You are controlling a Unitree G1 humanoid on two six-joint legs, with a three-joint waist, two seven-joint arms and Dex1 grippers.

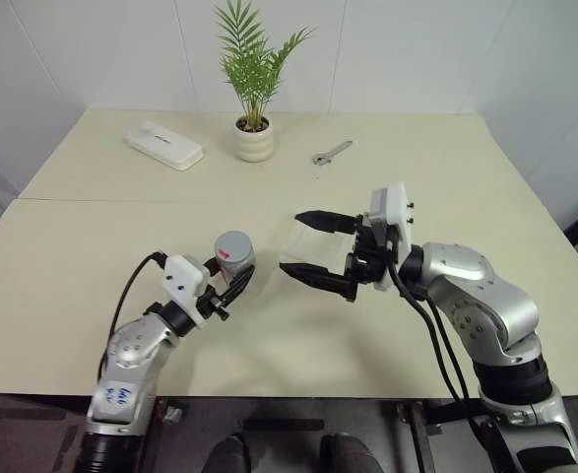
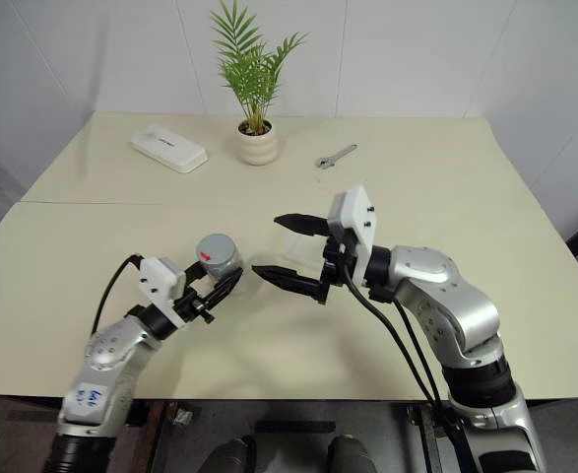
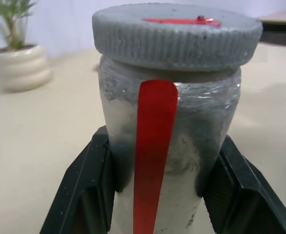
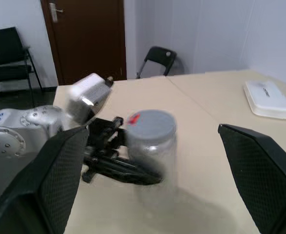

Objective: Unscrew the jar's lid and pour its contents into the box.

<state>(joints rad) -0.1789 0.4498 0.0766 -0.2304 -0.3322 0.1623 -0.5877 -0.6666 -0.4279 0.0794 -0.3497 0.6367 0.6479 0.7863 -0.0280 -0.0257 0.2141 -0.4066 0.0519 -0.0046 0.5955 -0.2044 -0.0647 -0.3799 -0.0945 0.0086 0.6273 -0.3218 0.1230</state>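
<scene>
From the head camera, the left pincer pinches the jar by its body, held just above the table at near left, lid still on. The right pincer is spread wide, pointing left toward the jar; the clear box lies on the table behind it.

Left wrist: black fingers clamp the jar's lower body, leaving the ribbed lid free.

Right wrist: jar and lid face the spread fingers.

The jar looks light, stiff and smooth-sided; the ribbed lid edge is probably the best hold for twisting
</scene>
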